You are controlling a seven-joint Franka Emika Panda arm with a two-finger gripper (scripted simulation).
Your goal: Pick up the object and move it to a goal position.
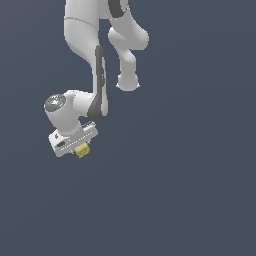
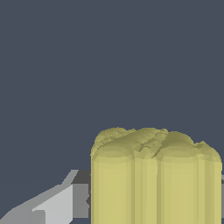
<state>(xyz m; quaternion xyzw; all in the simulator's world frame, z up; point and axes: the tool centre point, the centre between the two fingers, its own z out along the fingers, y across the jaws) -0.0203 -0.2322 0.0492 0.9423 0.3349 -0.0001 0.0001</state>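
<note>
A white Franka Panda arm (image 1: 95, 55) is reaching toward the exterior view's left, its pincer (image 1: 80, 148) gripping a small pale-yellow ridged block (image 1: 83, 150) between the fingers. In the wrist view the block (image 2: 155, 177) is filling the space at the fingertips, with one grey finger (image 2: 57, 203) pressing against its side, against a plain dark blue-grey backdrop (image 1: 190, 175).

The exterior view looks from well off at part of the white jointed arm (image 1: 95, 60) against plain dark blue-grey. The wrist view sits very close behind the small pale-yellow ridged block (image 2: 155, 177), which also shows in the exterior view (image 1: 82, 149).
</note>
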